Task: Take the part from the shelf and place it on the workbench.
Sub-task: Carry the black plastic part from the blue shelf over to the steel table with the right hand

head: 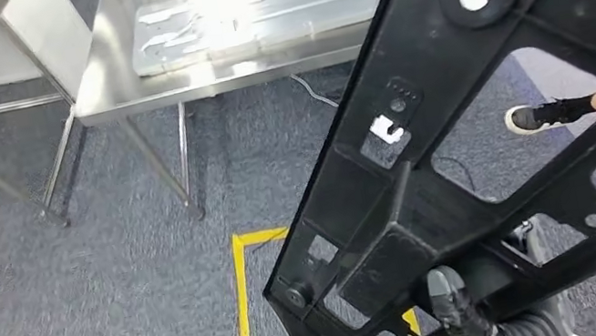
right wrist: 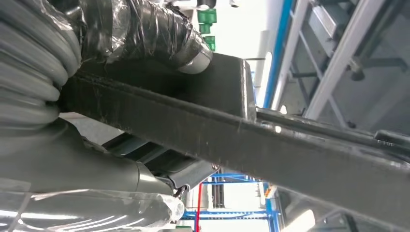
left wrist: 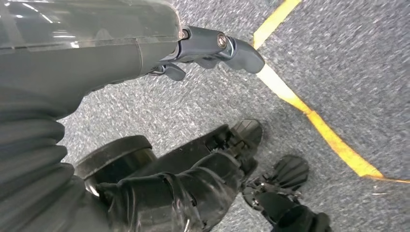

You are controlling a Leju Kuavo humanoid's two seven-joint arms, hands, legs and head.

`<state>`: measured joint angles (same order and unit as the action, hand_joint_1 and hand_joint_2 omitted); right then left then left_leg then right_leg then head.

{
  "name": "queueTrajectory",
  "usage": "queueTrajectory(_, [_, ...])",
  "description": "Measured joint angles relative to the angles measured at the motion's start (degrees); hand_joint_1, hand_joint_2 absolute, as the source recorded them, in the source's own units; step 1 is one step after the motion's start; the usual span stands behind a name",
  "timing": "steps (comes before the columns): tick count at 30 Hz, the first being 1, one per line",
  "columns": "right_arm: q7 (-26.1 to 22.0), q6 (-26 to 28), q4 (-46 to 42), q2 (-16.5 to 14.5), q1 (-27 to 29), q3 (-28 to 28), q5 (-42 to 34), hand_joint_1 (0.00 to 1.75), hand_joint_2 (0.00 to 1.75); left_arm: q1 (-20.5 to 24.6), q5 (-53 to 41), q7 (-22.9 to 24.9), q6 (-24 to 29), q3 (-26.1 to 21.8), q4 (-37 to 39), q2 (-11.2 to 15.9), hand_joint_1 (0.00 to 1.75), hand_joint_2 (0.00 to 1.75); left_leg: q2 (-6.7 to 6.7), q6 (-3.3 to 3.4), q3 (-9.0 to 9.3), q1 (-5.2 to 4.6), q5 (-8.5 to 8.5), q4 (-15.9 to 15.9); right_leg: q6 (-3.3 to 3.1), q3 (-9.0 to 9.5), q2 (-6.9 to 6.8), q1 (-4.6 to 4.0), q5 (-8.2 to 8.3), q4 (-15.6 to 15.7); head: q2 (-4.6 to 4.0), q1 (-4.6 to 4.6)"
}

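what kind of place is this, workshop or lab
Most likely a factory or workshop floor: a stainless steel workbench carrying a pressed metal panel, yellow floor tape marking zones on grey carpet, and blue racking.

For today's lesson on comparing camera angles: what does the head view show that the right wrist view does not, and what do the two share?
Head view alone: the steel workbench with a metal plate lying on it, grey carpet with yellow floor tape, and a person's shoe seen through an opening in the part.

Right wrist view alone: blue racking and grey framework behind the part.

Both: the large black part, gripped by the right robot hand.
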<state>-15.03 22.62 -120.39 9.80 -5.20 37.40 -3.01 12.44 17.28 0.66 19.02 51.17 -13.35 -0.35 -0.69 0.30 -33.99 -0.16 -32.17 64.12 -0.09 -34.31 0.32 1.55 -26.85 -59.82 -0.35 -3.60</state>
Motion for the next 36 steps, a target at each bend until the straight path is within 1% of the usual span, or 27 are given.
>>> queueTrajectory(2, [0.01,0.65,0.01,-0.04,0.06,0.0,-0.13,1.29,1.75,0.13,-0.17,0.1,-0.01,0.0,0.0,0.0,0.0,1.75,0.13,-0.39,-4.74,0.16,-2.37,7.57,-0.3,0.38,-0.13,-0.11,-0.43,0.05,0.0,-0.11])
queueTrajectory(3, [0.02,0.95,0.03,-0.08,0.12,0.0,-0.21,1.29,1.75,0.1,-0.26,0.18,-0.01,0.0,0.0,0.0,0.0,1.75,0.16,-0.44,-6.71,0.21,-2.5,10.09,-0.34,0.62,-0.11,-0.19,-0.69,0.04,0.0,-0.11])
queueTrajectory(4, [0.04,1.2,0.05,-0.13,0.2,0.0,-0.31,1.29,1.75,0.05,-0.32,0.27,0.0,0.0,0.0,0.0,0.0,1.75,0.18,-0.36,-7.69,0.23,-1.47,10.52,-0.34,0.96,-0.06,-0.25,-0.98,0.04,0.0,-0.13])
queueTrajectory(5, [0.05,1.38,0.09,-0.18,0.26,0.0,-0.38,1.29,1.75,0.02,-0.37,0.33,0.02,0.0,0.0,0.0,0.0,1.75,0.18,-0.16,-7.54,0.23,0.62,8.75,-0.33,1.42,0.01,-0.33,-1.3,0.05,0.0,-0.12])
queueTrajectory(6, [0.05,1.5,0.12,-0.22,0.31,0.0,-0.45,1.29,1.75,0.03,-0.39,0.36,0.07,0.0,0.0,0.01,0.0,1.75,0.19,0.18,-6.43,0.2,3.41,5.14,-0.28,1.96,0.07,-0.4,-1.68,0.07,0.0,-0.13])
queueTrajectory(7, [0.05,1.66,0.15,-0.26,0.34,0.0,-0.57,1.29,1.75,0.08,-0.4,0.37,0.15,0.0,0.01,0.04,0.0,1.75,0.19,0.55,-4.98,0.06,5.45,1.47,-0.16,2.48,0.11,-0.48,-2.05,0.13,0.0,-0.03])
queueTrajectory(8, [0.05,1.88,0.16,-0.27,0.34,0.0,-0.72,1.29,1.75,0.16,-0.43,0.39,0.26,0.0,0.01,0.08,0.0,1.75,0.2,0.9,-3.62,-0.17,6.76,-1.75,0.05,2.83,0.14,-0.52,-2.38,0.19,0.0,0.04])
queueTrajectory(9, [0.04,2.14,0.17,-0.27,0.37,0.0,-0.92,1.29,1.75,0.21,-0.45,0.4,0.39,0.0,0.01,0.1,0.0,1.75,0.21,1.2,-2.71,-0.42,7.2,-3.68,0.32,3.03,0.16,-0.49,-2.6,0.29,0.0,0.09])
queueTrajectory(11, [-0.05,2.53,0.16,-0.27,0.44,0.0,-1.58,1.29,1.75,0.16,-0.49,0.47,0.62,0.0,0.02,0.13,0.0,1.75,0.2,1.61,-2.16,-0.88,6.65,-4.58,0.95,3.23,0.2,-0.32,-2.83,0.62,0.0,0.16])
queueTrajectory(13, [-0.4,2.58,0.08,-0.26,0.55,0.0,-2.62,1.29,1.75,0.01,-0.55,0.51,0.86,0.0,0.01,0.12,0.0,1.75,0.22,2.14,-1.17,-0.61,6.59,-5.63,1.56,3.51,0.09,-0.28,-3.22,0.43,0.0,0.25])
queueTrajectory(14, [-0.68,2.56,0.02,-0.26,0.58,0.0,-3.16,1.29,1.75,0.0,-0.59,0.51,0.97,0.0,0.01,0.11,0.0,1.75,0.25,2.47,-0.49,-0.43,6.53,-6.23,1.77,2.99,0.02,-0.35,-3.85,-0.85,0.0,0.3])
queueTrajectory(16, [-1.1,2.49,-0.04,-0.25,0.69,0.0,-3.95,1.29,1.75,0.07,-0.66,0.5,1.11,0.0,0.0,0.02,0.0,1.75,0.33,3.02,0.62,-0.32,6.15,-6.87,1.94,-0.27,-0.07,-0.5,-6.18,-6.81,0.0,0.4])
queueTrajectory(18, [-1.21,2.43,-0.05,-0.22,1.01,0.0,-4.29,1.29,1.75,-0.03,-0.67,0.5,1.16,0.0,0.0,-0.1,0.0,1.75,0.37,3.34,1.3,-0.4,5.45,-6.82,2.06,-4.99,-0.08,-0.5,-8.12,-13.88,0.0,0.39])
queueTrajectory(19, [-1.2,2.42,-0.04,-0.21,1.17,0.0,-4.35,1.29,1.75,-0.13,-0.67,0.5,1.16,0.0,0.0,-0.13,0.0,1.75,0.36,3.37,1.74,-0.43,5.01,-6.76,2.12,-6.51,-0.09,-0.49,-7.51,-15.25,0.0,0.4])
queueTrajectory(20, [-1.2,2.42,-0.04,-0.19,1.27,0.0,-4.37,1.29,1.75,-0.22,-0.67,0.51,1.17,0.0,0.0,-0.16,0.0,1.75,0.31,3.36,2.25,-0.43,4.55,-6.66,2.15,-7.0,-0.09,-0.47,-5.79,-14.51,0.0,0.41])
queueTrajectory(22, [-1.26,2.27,-0.03,-0.18,1.3,0.0,-4.88,1.29,1.75,-0.3,-0.67,0.51,1.17,0.0,0.0,-0.26,0.0,1.75,0.19,3.1,3.26,-0.38,3.4,-6.34,2.06,-5.07,-0.1,-0.44,-0.44,-7.58,0.0,0.45])
queueTrajectory(23, [-1.44,2.06,-0.05,-0.18,1.31,0.0,-5.63,1.29,1.75,-0.28,-0.67,0.5,1.17,0.0,0.0,-0.31,0.0,1.75,0.11,2.82,3.53,-0.47,2.76,-6.03,1.96,-3.59,-0.09,-0.52,1.2,-3.96,0.0,0.49])
queueTrajectory(24, [-1.73,1.77,-0.06,-0.18,1.32,0.0,-6.58,1.29,1.75,-0.26,-0.68,0.49,1.17,0.0,0.0,-0.36,0.0,1.75,0.07,2.5,3.65,-0.55,2.26,-5.86,1.79,-2.52,-0.06,-0.58,2.02,-1.5,0.0,0.5])
queueTrajectory(26, [-2.28,1.29,-0.11,-0.2,1.32,0.0,-8.23,1.29,1.75,-0.24,-0.68,0.49,1.14,0.0,0.0,-0.4,0.0,1.75,0.05,1.91,3.76,-0.72,1.64,-5.79,1.35,-1.74,0.11,-0.79,1.62,-0.19,0.0,0.53])
queueTrajectory(28, [-2.24,1.17,-0.16,-0.25,1.3,0.0,-8.39,1.29,1.75,-0.18,-0.69,0.49,1.14,0.0,0.0,-0.45,0.0,1.75,0.11,1.41,4.2,-0.66,1.13,-5.81,0.75,-1.34,0.23,-0.59,1.36,0.12,0.0,0.53])
queueTrajectory(29, [-2.04,1.17,-0.19,-0.29,1.24,0.0,-8.03,1.29,1.75,-0.1,-0.7,0.48,1.15,0.0,0.0,-0.47,0.0,1.75,0.17,1.06,3.97,-0.61,0.52,-4.86,0.43,-0.93,0.16,-0.46,1.2,0.39,0.0,0.35])
queueTrajectory(30, [-1.79,1.2,-0.21,-0.34,1.14,0.0,-7.53,1.29,1.75,-0.03,-0.72,0.47,1.16,0.0,0.0,-0.49,0.0,1.75,0.21,0.69,3.01,-0.49,-0.51,-2.76,0.14,-0.46,0.05,-0.31,1.02,0.66,0.0,0.21])
queueTrajectory(31, [-1.51,1.25,-0.22,-0.38,1.03,0.0,-7.03,1.29,1.75,-0.03,-0.73,0.46,1.18,0.0,0.0,-0.52,0.0,1.75,0.25,0.32,1.21,-0.3,-1.76,0.48,-0.07,-0.07,-0.05,-0.3,0.78,0.8,0.0,0.05])
queueTrajectory(33, [-0.98,1.4,-0.19,-0.44,0.87,0.0,-6.14,1.29,1.75,-0.18,-0.73,0.48,1.17,0.0,0.0,-0.55,0.0,1.75,0.29,-0.24,-3.71,0.08,-3.65,7.86,-0.25,0.53,-0.14,-0.31,0.21,0.88,0.0,-0.13])
queueTrajectory(34, [-0.56,1.6,-0.16,-0.44,0.85,0.0,-5.6,1.29,1.75,-0.33,-0.73,0.49,1.17,0.0,0.0,-0.55,0.0,1.75,0.29,-0.4,-5.56,0.23,-3.26,9.81,-0.24,0.89,-0.11,-0.3,-0.14,0.88,0.0,-0.14])
queueTrajectory(35, [-0.08,1.88,-0.14,-0.44,0.82,0.0,-4.94,1.29,1.75,-0.45,-0.72,0.49,1.18,0.0,0.0,-0.55,0.0,1.75,0.3,-0.49,-6.45,0.34,-1.75,9.7,-0.2,1.36,-0.07,-0.29,-0.52,0.87,0.0,-0.16])
queueTrajectory(36, [0.45,2.22,-0.13,-0.45,0.76,0.0,-4.31,1.29,1.75,-0.5,-0.7,0.49,1.19,0.0,0.0,-0.55,0.0,1.75,0.3,-0.48,-6.18,0.42,0.88,7.25,-0.11,1.97,-0.02,-0.28,-0.95,0.87,0.0,-0.16])
